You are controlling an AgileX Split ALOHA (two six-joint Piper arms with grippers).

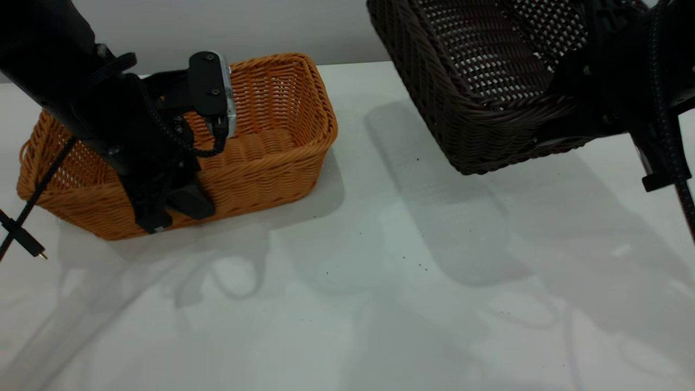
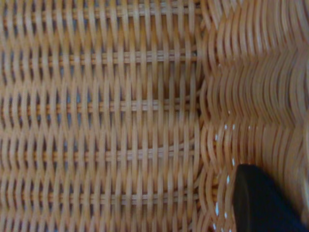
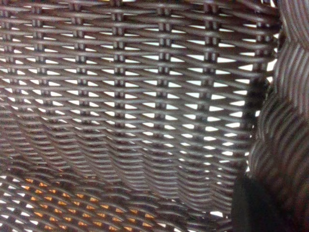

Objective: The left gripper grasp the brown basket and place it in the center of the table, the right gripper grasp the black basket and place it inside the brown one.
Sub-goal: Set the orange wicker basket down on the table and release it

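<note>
Both grippers grip wicker: left gripper (image 1: 171, 209) pinches the brown basket's (image 1: 271, 136) near wall, left of the table (image 1: 380, 304) centre; right gripper (image 1: 592, 117) holds the black basket (image 1: 461, 81) tilted aloft, which might slip

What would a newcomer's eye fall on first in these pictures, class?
First, the black basket, tilted and held off the table at the exterior view's upper right by the right end effector. Next, the brown basket resting on the table at left, the left end effector clamped over its near wall.
</note>
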